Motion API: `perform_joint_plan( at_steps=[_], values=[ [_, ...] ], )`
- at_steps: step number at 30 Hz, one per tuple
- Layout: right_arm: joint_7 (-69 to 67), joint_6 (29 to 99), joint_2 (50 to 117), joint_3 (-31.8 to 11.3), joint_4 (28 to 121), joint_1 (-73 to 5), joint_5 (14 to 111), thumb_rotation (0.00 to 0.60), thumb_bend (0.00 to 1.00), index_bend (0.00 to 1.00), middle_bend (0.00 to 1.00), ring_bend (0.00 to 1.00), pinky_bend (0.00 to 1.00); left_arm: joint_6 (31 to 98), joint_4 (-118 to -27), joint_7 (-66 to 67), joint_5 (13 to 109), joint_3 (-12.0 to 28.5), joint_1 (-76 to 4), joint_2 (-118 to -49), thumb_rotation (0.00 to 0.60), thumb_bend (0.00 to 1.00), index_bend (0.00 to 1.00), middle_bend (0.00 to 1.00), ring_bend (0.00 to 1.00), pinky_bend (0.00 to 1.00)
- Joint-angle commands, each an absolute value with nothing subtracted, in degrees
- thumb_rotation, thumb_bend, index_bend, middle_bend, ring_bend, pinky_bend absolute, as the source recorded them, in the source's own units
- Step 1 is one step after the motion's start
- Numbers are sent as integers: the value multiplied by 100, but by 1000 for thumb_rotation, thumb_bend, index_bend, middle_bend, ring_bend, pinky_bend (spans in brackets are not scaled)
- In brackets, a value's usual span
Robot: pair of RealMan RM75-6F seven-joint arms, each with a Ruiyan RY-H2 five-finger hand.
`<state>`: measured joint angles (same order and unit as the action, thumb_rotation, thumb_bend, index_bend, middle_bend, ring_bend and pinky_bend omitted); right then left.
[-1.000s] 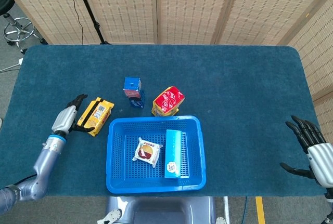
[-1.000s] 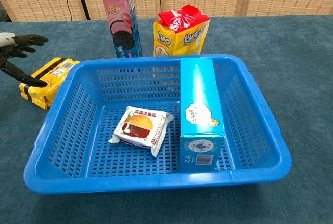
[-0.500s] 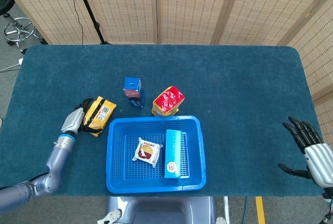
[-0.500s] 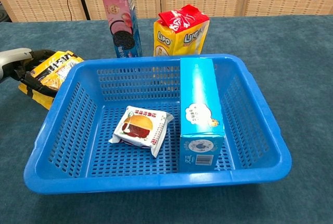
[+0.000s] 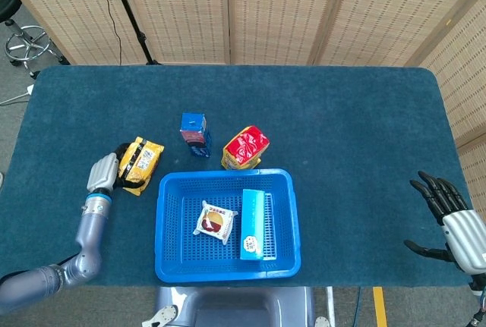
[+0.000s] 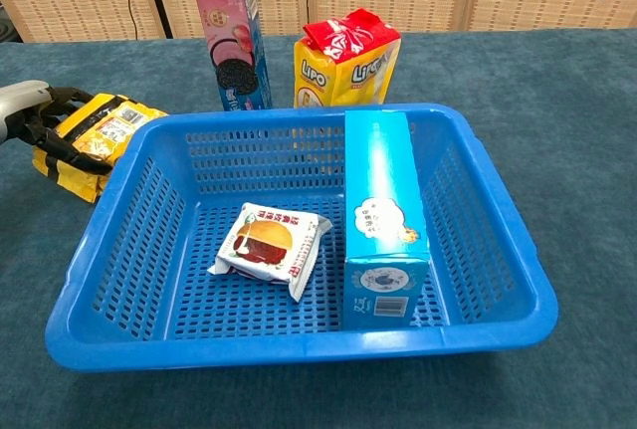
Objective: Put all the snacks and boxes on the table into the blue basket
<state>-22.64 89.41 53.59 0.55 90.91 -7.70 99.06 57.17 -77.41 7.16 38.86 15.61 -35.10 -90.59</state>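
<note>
Snacks: two lie in the blue plastic basket [image 5: 225, 266]; three remain, left hand [image 5: 104, 171] clamped on the yellow packet [image 5: 141, 161] at nine o'clock

the left hand [image 5: 106, 172] grips a yellow snack pack [image 5: 140, 162] just left of the blue basket [image 5: 225, 268]. inside the basket lie a small wrapped cake [image 5: 216, 221] and a light blue box [image 5: 254, 224]. behind the basket stand a cookie box [image 5: 194, 133] and a red-topped yellow bag [image 5: 244, 147]. the right hand [image 5: 453, 221], fingers spread, holds nothing at the table's right edge.

"Lipo" on yellow snack bag [image 6: 346, 69] — other packaging print unreadable.
</note>
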Motion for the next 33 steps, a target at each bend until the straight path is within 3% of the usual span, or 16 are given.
perform_joint_plan(
  at_steps=[1, 8, 13, 16, 23, 33],
  values=[
    [-2285, 8954, 5356, 59, 9083, -768, 9915, 600, 0, 0, 0, 0, 44, 5893, -7960, 573, 4097, 1647, -3393, -8895, 600, 353, 582, 444, 547, 645],
    [-2274, 8945, 5359, 71, 9094, -779, 9938, 600, 0, 0, 0, 0, 44, 6081, -8830, -245, 5055, 1767, -2989, -8071, 600, 354, 582, 444, 545, 644],
    [-2190, 8922, 5362, 93, 9145, -782, 9965, 600, 0, 0, 0, 0, 44, 6158, -9621, -1246, 6553, 1601, -2652, -7249, 600, 354, 579, 444, 536, 645],
    [-2141, 8931, 5360, 105, 9181, -778, 9993, 600, 0, 0, 0, 0, 44, 6148, -9954, -1839, 7834, 1282, -2618, -6856, 600, 344, 579, 444, 534, 645],
    [-2125, 8916, 5360, 104, 9191, -778, 9959, 600, 0, 0, 0, 0, 44, 6143, -10406, -2225, 9362, 637, -2771, -6614, 600, 318, 566, 436, 524, 645],
    [-2150, 8901, 5367, 100, 9159, -783, 9928, 600, 0, 0, 0, 0, 44, 5699, -10545, -1808, 9834, 208, -3142, -6801, 600, 306, 554, 428, 512, 645]
  ],
)
